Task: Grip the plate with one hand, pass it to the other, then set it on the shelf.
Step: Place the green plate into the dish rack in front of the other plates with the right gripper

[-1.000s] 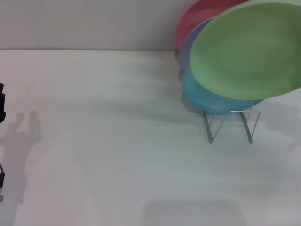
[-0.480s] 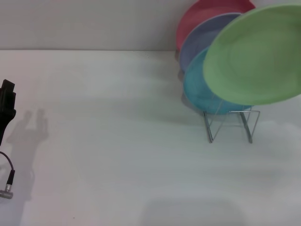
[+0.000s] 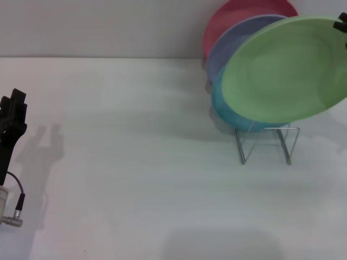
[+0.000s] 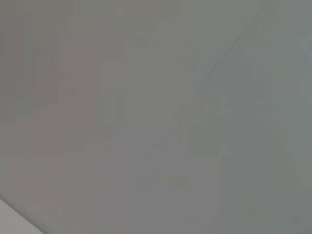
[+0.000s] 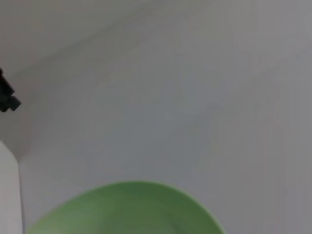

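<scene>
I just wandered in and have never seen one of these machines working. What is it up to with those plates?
The right pincer is barely in view at the picture's edge, at the rim of a light green plate held tilted in the air over a wire rack. Red, lavender and turquoise plates already stand there. The left pincer is far off at the table's left side, holding nothing.

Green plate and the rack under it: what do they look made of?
The green plate: likely plastic, matte. Its color is flat and even with no sharp highlights, and faint molded rings show on its face. The rack: thin silver wire, probably plated steel, bent into upright zigzag loops with a slight sheen. Neither can be confirmed by look alone.
</scene>
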